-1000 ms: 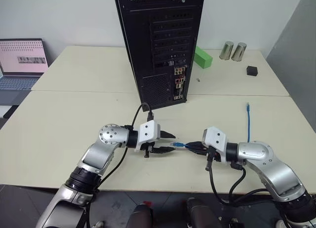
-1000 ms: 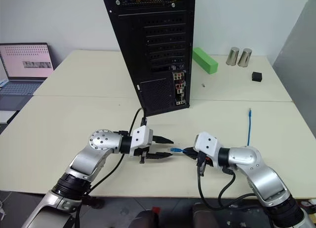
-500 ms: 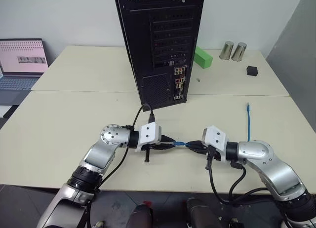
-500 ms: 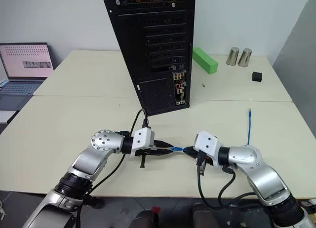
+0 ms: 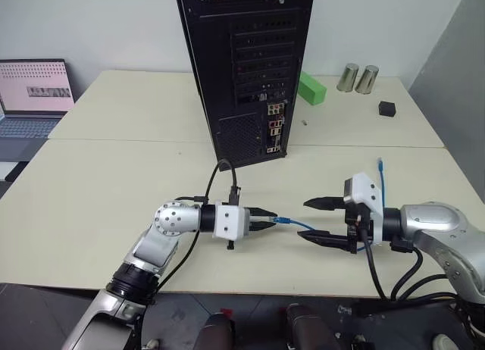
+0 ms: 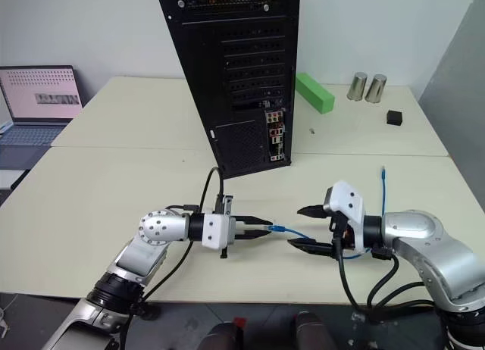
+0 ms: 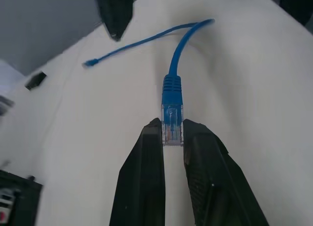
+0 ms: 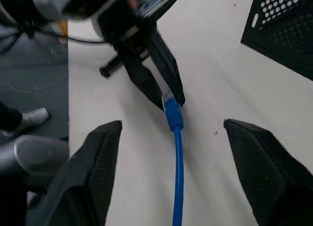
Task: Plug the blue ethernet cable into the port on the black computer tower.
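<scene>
The blue ethernet cable lies across the front of the table, its far end on the right. My left gripper is shut on its clear plug, which points back between the fingers. My right gripper stands open just to the right, one finger above the cord and one below, not gripping it. The black computer tower stands upright behind, its rear facing me. The port is somewhere in the column of small coloured connectors; I cannot tell which opening it is.
A grey laptop sits at the far left. Behind the tower on the right are a green block, two metal cylinders and a small black cube. Black robot wires loop from my left wrist.
My left gripper closed on the plug and rolled. My right gripper let go of the cable, opened wide, and drew back to the right and upward.
</scene>
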Available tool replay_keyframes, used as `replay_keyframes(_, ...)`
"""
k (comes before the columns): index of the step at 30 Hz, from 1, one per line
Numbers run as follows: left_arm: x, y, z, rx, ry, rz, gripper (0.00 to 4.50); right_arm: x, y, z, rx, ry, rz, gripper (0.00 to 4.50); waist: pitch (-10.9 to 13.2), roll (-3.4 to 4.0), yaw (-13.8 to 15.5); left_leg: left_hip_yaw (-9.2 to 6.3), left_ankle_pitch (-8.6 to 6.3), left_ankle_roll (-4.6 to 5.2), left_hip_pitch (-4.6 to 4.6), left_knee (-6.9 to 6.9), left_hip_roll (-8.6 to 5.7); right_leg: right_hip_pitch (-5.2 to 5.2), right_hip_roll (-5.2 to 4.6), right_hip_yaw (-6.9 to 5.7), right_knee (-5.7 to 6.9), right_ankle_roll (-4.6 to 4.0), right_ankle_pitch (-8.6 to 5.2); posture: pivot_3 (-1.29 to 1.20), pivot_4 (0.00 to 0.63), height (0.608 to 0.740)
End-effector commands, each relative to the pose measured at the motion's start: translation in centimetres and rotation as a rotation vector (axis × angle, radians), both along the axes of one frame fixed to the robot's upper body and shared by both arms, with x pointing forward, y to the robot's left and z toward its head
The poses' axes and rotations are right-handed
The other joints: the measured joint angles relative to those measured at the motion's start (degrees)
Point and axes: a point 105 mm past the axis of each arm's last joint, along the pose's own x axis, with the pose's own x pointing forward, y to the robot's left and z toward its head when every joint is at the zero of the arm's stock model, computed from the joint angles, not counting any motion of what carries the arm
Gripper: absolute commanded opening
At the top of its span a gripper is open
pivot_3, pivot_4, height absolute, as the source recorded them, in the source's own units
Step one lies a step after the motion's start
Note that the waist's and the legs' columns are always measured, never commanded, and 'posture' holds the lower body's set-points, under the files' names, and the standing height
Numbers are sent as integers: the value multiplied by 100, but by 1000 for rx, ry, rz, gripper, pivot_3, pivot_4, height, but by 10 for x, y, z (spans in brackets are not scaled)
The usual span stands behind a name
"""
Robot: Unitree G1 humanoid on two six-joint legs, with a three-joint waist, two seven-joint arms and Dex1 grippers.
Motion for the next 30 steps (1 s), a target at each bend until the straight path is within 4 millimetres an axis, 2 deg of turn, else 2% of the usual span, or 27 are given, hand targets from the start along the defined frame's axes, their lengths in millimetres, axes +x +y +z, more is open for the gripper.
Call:
replay_keyframes(1, -2, -2, 12, -21, -280, -54, 279, -2, 7, 4, 70, 49, -36, 4264, 0, 0, 3, 0, 0, 0, 0, -1, -2, 0, -1, 0, 0, 0, 0, 0, 150, 740)
replay_keyframes(5, -1, -4, 21, -74, -459, -77, 279, 2, 13, -6, 109, 138, -74, 4264, 0, 0, 8, 0, 0, 0, -1, 1, -3, 1, -2, 0, -1, 3, 2, 0, 150, 740)
replay_keyframes(8, 2, -1, 24, -110, -522, -51, 279, 4, 20, -10, 140, 182, -78, 4264, 0, 0, 5, 1, 0, 0, -3, 0, -4, 1, -3, 0, -3, 5, 3, 0, 150, 740)
replay_keyframes(18, 6, 1, 23, -124, -580, -30, 279, 11, 30, -10, 199, 208, -86, 4264, -1, 1, 0, -1, 0, 0, -1, -1, -2, 1, -2, -4, -1, 7, 4, 0, 150, 740)
replay_keyframes(22, 6, 1, 25, -135, -591, -20, 279, 14, 31, -11, 201, 209, -96, 3617, -1, 1, -2, -1, 0, 0, 0, -1, -2, 1, -2, -4, 0, 7, 4, 0, 150, 740)
replay_keyframes(30, 6, 1, 23, -129, -591, -22, 279, 19, 32, -9, 229, 215, -110, 1633, -1, 1, -2, -1, 0, 0, -1, -1, -2, 1, -2, -5, 0, 7, 4, 0, 150, 740)
